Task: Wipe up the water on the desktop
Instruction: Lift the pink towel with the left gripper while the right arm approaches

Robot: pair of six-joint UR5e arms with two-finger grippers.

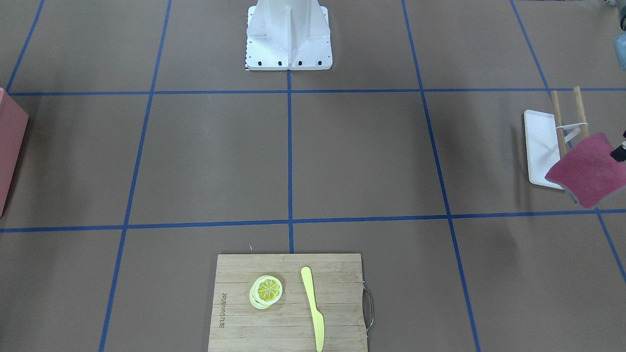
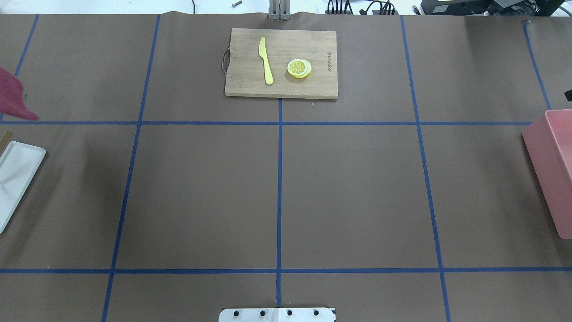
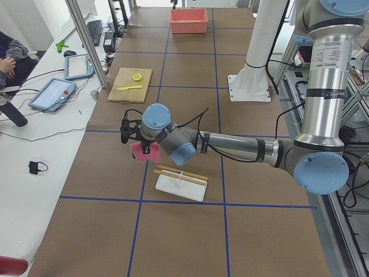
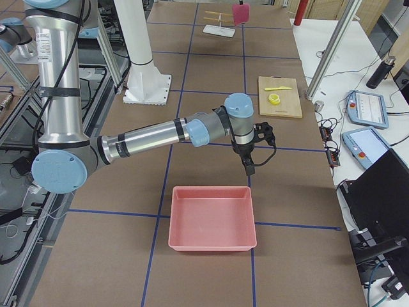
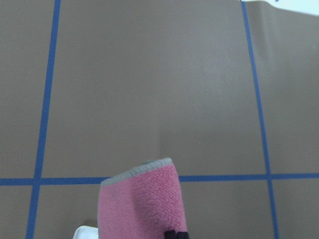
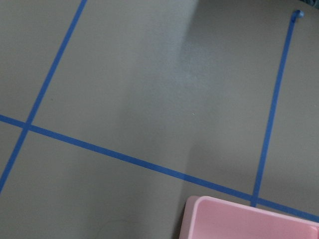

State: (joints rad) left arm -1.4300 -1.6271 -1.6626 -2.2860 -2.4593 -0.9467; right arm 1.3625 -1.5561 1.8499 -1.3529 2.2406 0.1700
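Observation:
The desktop [image 2: 353, 192] is a wide brown surface crossed by blue tape lines. I can make out no water on it. My left gripper [image 3: 140, 146] is shut on a pink cloth [image 1: 589, 171] and holds it in the air over the desktop's left end, beside a white tray. The cloth also shows in the left wrist view [image 5: 142, 204], at the overhead view's left edge [image 2: 13, 100], and small and far in the exterior right view [image 4: 241, 13]. My right gripper [image 4: 248, 167] hangs above the desktop near a pink bin; I cannot tell whether it is open or shut.
A bamboo cutting board [image 2: 250, 82] with a yellow knife [image 2: 266, 60] and lemon slices [image 2: 299, 68] lies at the far middle. A white tray [image 1: 540, 146] with a wooden rack [image 1: 567, 115] is at the left end. A pink bin [image 2: 554, 165] is at the right end. The white robot base [image 1: 288, 36] stands at the near edge.

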